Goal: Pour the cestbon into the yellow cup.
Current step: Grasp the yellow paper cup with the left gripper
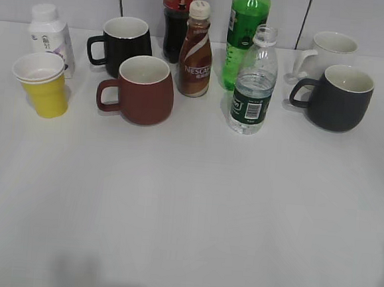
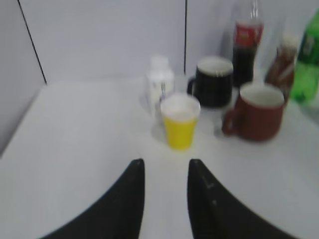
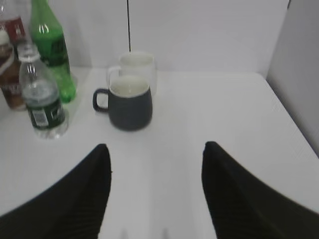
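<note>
The cestbon (image 1: pixel 255 82), a small clear bottle with a dark green label and no cap, stands upright right of centre on the table; it also shows at the left of the right wrist view (image 3: pixel 43 94). The yellow cup (image 1: pixel 43 84) stands at the far left, and in the left wrist view (image 2: pixel 180 121) it is straight ahead of the jaws. My left gripper (image 2: pixel 165 163) is open and empty, short of the cup. My right gripper (image 3: pixel 155 147) is open wide and empty, short of the dark grey mug. Neither gripper shows in the exterior view.
A reddish-brown mug (image 1: pixel 141 89), black mug (image 1: pixel 124 42), white milk bottle (image 1: pixel 49 34), cola bottle (image 1: pixel 177 19), Nescafe bottle (image 1: pixel 196 49) and tall green bottle (image 1: pixel 245 31) stand at the back. A dark grey mug (image 1: pixel 336 97) and white mug (image 1: pixel 327 53) stand at right.
</note>
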Controlling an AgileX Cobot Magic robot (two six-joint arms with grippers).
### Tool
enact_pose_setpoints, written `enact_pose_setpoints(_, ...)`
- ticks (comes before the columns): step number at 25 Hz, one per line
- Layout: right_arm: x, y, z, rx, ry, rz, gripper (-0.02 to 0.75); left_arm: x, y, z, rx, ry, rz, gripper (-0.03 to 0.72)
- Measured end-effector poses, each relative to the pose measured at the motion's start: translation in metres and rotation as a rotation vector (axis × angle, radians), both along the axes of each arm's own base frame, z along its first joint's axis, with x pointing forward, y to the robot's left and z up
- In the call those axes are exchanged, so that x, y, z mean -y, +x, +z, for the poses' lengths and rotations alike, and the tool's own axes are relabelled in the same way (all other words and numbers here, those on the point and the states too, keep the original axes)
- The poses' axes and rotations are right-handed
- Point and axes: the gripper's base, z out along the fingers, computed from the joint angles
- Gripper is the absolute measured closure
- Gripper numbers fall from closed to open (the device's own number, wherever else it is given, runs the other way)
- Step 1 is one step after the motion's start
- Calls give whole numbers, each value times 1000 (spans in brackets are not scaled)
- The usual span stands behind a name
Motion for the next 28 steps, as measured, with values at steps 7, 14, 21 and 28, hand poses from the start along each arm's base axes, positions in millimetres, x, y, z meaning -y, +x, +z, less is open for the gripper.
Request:
enact_pose_setpoints(7,-4,61,11,-55,87,22,300,2,67,21,79,-9,28,454)
enact_pose_setpoints(14,-16,128,8,-36,-9,107,300,4,158,11,114,-9,57,451)
enact_pose_setpoints(21,-45,189,-23,-90,-36,194,300,18,194,-49,-25,-49,30,450)
enact_pose_setpoints(28,-69,229,-55,-45,-106,249,300,33,183,-109,-13,-25,-32,450)
